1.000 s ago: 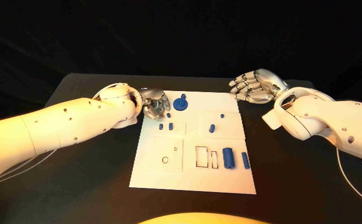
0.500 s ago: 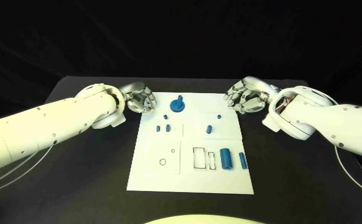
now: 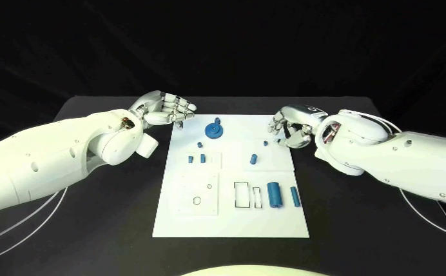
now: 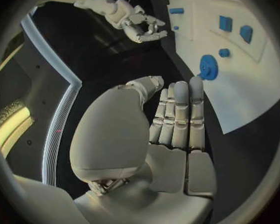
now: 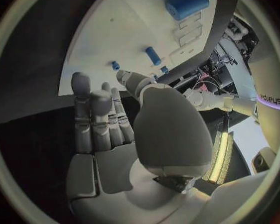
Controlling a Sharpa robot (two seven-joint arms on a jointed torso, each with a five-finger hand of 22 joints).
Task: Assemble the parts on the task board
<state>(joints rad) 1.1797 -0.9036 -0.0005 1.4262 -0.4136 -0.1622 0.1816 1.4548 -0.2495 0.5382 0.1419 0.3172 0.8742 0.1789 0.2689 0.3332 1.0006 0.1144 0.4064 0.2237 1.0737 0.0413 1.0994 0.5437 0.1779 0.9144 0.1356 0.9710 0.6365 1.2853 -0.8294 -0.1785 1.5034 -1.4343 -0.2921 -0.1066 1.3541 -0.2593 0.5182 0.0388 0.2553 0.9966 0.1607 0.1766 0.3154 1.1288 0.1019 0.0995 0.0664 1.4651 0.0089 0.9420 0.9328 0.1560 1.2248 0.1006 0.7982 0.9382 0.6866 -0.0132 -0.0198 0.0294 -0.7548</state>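
The white task board [image 3: 232, 224] lies in the middle of the black table. A round blue part [image 3: 214, 131] stands near its far edge, with small blue pegs [image 3: 197, 158] and another peg [image 3: 254, 158] below it. A thick blue cylinder [image 3: 275, 193] and a thin one [image 3: 296, 196] lie beside two rectangular slots [image 3: 247, 195]. My left hand [image 3: 167, 109] hovers off the board's far left corner, fingers extended and empty [image 4: 174, 119]. My right hand [image 3: 290, 126] is at the board's far right edge, fingers apart and empty [image 5: 109, 124]. The thick cylinder [image 5: 187, 4] also shows in the right wrist view.
Bare black table [image 3: 93, 224] surrounds the board on both sides and in front. An oval outline [image 3: 196, 199] marks the board's near left panel. In the left wrist view, the right hand [image 4: 140, 25] hangs beyond the board's corner [image 4: 239, 109].
My left hand has drawn back from the round part, off the board's far left corner. My right hand has come down and in to the board's far right edge.
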